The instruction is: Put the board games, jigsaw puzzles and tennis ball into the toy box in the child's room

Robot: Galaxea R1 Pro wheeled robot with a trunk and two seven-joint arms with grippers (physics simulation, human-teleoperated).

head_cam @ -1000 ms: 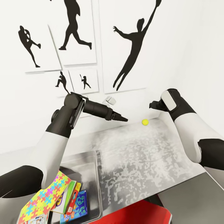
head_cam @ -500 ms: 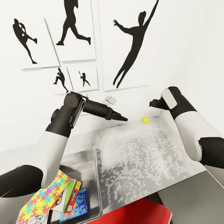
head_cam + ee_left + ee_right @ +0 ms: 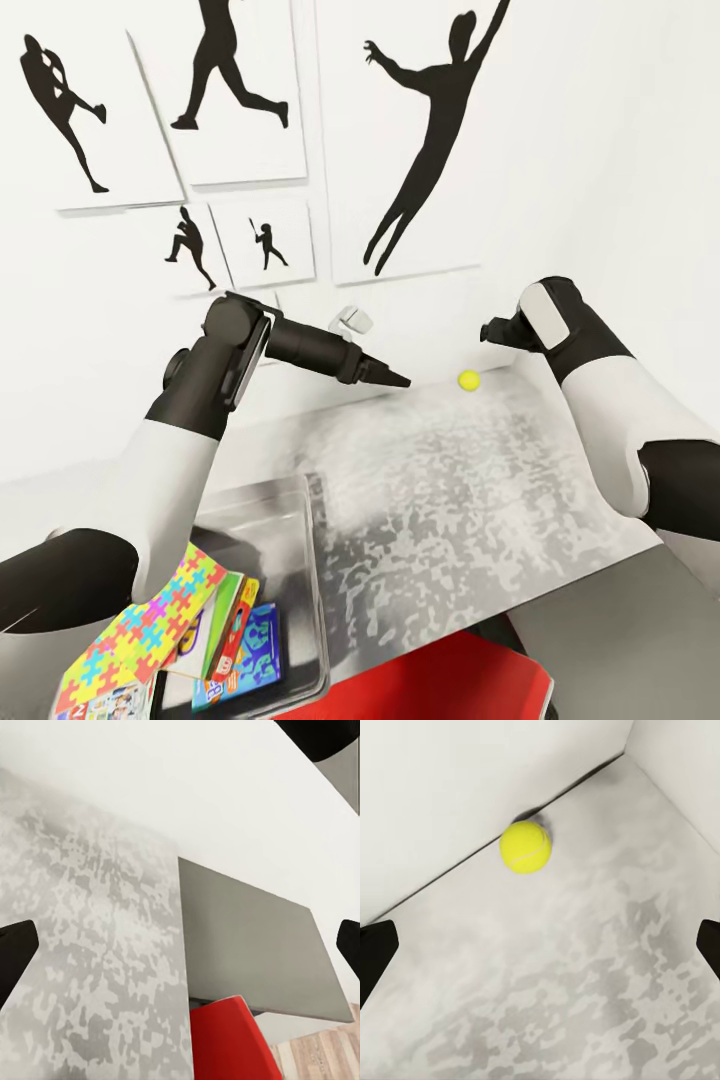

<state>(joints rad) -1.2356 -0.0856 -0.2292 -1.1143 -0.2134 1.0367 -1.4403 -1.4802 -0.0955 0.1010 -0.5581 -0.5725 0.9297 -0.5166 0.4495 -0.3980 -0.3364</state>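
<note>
We find no fully legible text. The blue board game [image 3: 262, 652] in the toy box [image 3: 300, 520] carries large pale characters, too blurred to read. A card edge [image 3: 80, 707] at the near left shows small unreadable marks.

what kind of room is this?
Likely a child's bedroom or playroom: sports silhouette posters on the wall, a bin of puzzles and board games on the desk, and a tennis ball.
</note>
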